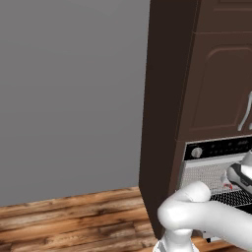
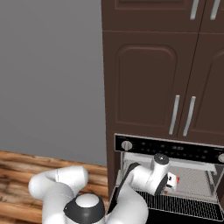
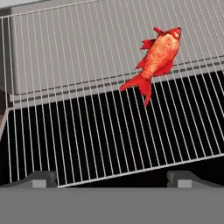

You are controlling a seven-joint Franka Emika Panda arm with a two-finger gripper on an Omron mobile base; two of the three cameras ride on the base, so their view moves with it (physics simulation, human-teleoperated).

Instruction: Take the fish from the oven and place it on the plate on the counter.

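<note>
In the hand view the gripper (image 3: 111, 178) hangs just above the near edge of the wire rack (image 3: 87, 131), its two dark fingertips (image 3: 43, 178) spread wide apart with nothing between them, so it is released and holds nothing. Beyond the tips the rack stretches away into the oven (image 2: 168, 179), dark below its near half and grey-backed farther in. The fish (image 3: 154, 59) lies flat on the far right part of the rack, head pointing up and right, tail fanning down toward the hand, well apart from both fingertips and off to the right of their centre line. From the right base view the hand sits inside the open oven mouth, under the black control panel (image 2: 175, 151) with its silver knob (image 2: 126, 145); the left base view shows the same panel (image 1: 219, 147) and the arm's elbow low in front of it. The main risk, as I judge it, is a miss: the fish is small and slanted, so a straight reach would close beside it or pinch only the thin tail, letting it slip. Pressing down too hard could jam the tips between the wires or push the fish through to the back. The wrist could also knock the oven frame while shifting right. The plate and counter lie outside these views
</note>
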